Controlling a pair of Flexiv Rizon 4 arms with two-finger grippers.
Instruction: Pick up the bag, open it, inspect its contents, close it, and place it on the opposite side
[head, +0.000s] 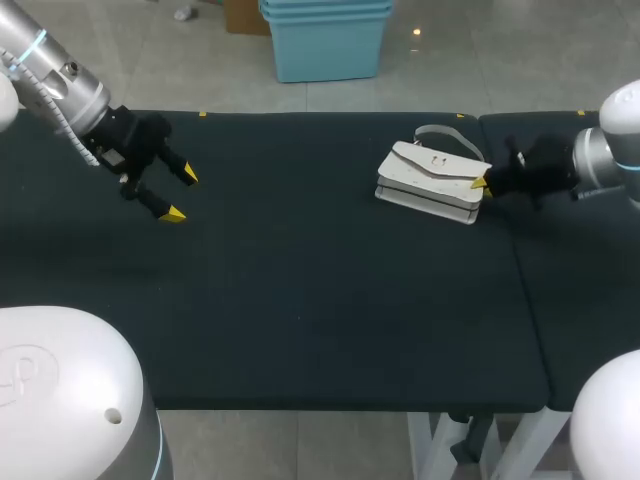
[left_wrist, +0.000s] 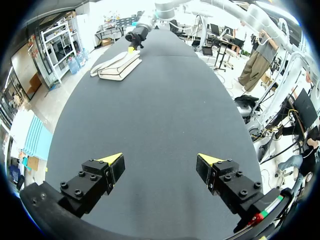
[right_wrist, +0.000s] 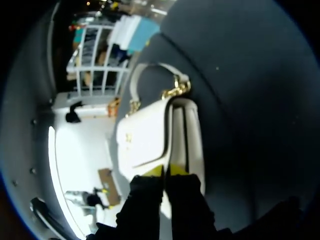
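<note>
Right wrist view: right gripper (right_wrist: 166, 171) clenched on bag (right_wrist: 145, 140) flap edge; left gripper (left_wrist: 161, 158) released, well apart.

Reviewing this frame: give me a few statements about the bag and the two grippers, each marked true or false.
1. The white leather-look flap handbag lies on the right side of the black cloth-covered table. True.
2. The left gripper is shut on the handbag. False: it is open, above the table's left side, far from the handbag.
3. The right gripper is at one end of the handbag. True.
4. The handbag's flap stands lifted open. False: it lies closed over the body.
</note>
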